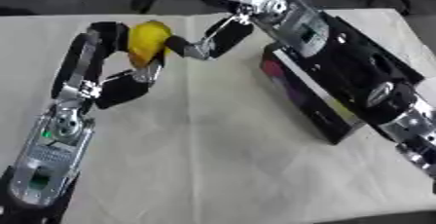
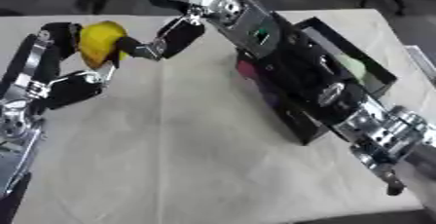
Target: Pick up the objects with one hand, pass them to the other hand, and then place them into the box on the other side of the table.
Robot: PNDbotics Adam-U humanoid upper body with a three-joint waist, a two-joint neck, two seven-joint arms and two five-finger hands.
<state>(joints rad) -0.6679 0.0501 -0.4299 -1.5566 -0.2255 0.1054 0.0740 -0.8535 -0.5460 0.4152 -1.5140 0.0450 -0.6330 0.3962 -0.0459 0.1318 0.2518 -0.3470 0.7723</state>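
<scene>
A black box (image 2: 298,116) with a coloured side panel sat at centre right of the frame on the pale table (image 1: 221,159), its open top largely covered by the right arm; a pale green shape (image 2: 354,69) showed inside near the far wall, too indistinct to name. In the upper left, the left hand (image 1: 115,79) held a yellow object (image 1: 146,43) above the table, fingers curled around it. The right hand (image 1: 217,40) reached across from the upper right, one dark finger touching the object's right side, the others bent and not closed round it. Bare tabletop filled the centre and lower half of the frame. The table's far edge ran just behind both hands, the box well apart from the yellow object
</scene>
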